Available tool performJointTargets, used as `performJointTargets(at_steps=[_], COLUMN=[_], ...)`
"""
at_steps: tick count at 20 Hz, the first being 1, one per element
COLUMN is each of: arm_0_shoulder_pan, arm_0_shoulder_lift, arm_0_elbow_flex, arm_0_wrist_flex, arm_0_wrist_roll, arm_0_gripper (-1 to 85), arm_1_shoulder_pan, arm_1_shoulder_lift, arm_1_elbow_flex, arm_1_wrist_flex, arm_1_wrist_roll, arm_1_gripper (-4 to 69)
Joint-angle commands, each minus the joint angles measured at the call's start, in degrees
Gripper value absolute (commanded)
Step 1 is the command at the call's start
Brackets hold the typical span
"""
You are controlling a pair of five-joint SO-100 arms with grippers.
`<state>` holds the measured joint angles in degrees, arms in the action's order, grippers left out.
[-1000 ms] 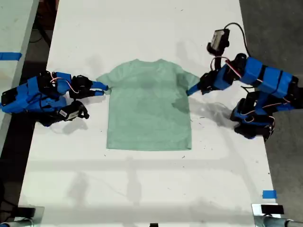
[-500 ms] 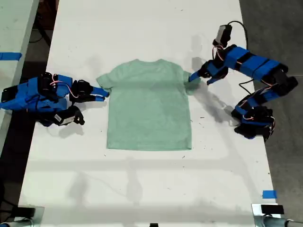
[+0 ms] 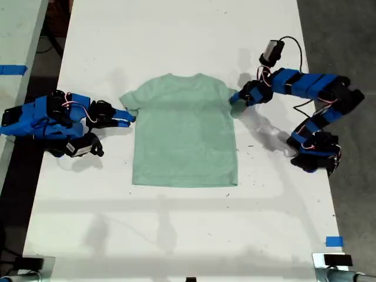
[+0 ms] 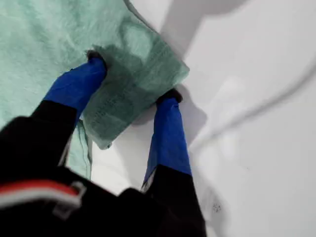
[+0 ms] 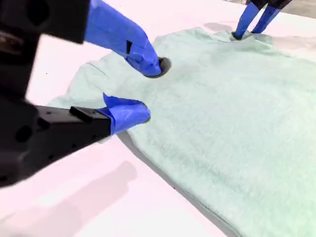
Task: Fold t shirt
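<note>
First gripper: my first gripper (image 4: 133, 81) stands spread, our two fingertips straddling a sleeve of the t shirt (image 3: 185, 132) at the exterior view's right (image 3: 238, 97).
Second gripper: my second gripper (image 5: 148, 89) is spread over the opposite sleeve, at the exterior view's left (image 3: 128, 114).
T shirt: flat on the white table (image 3: 176, 229), mid-table.
</note>
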<state>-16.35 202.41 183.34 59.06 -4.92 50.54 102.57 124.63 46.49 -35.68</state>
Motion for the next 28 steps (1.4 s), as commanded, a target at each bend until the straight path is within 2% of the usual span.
performJointTargets(at_steps=[1, 4, 9, 15, 18, 20, 23, 28], arm_0_shoulder_pan=[0.79, 0.88, 0.79, 0.35, 0.35, 0.35, 0.62, 0.70], arm_0_shoulder_lift=[0.26, 0.26, 0.26, 0.26, 0.26, 0.26, 0.26, 0.26], arm_0_elbow_flex=[1.05, 1.05, 1.05, 1.05, 1.05, 1.05, 1.05, 1.05], arm_0_wrist_flex=[-0.18, -0.18, -0.18, -0.18, -0.18, -0.18, -0.18, -0.26], arm_0_wrist_roll=[-0.26, -0.26, -0.26, -0.35, -0.35, -0.35, -0.35, -0.35], arm_0_gripper=[11.4, 11.4, 11.4, 11.4, 11.4, 11.4, 11.4, 11.4], arm_1_shoulder_pan=[-1.58, -1.85, -2.46, -7.12, -10.72, -14.50, -19.78, -23.20], arm_1_shoulder_lift=[0.88, 1.41, 2.81, 6.86, 2.99, -2.02, -11.60, -32.26], arm_1_elbow_flex=[0.00, -0.18, -3.96, -23.73, -36.12, -43.07, -51.59, -68.38], arm_1_wrist_flex=[-1.93, -0.79, 3.60, 21.45, 26.02, 25.49, 21.36, 17.31], arm_1_wrist_roll=[1.23, 1.67, 1.05, 0.70, 0.35, 0.09, -0.18, -2.02], arm_1_gripper=[16.7, 1.6, 1.6, 1.6, 1.6, 1.6, 1.6, 1.6])
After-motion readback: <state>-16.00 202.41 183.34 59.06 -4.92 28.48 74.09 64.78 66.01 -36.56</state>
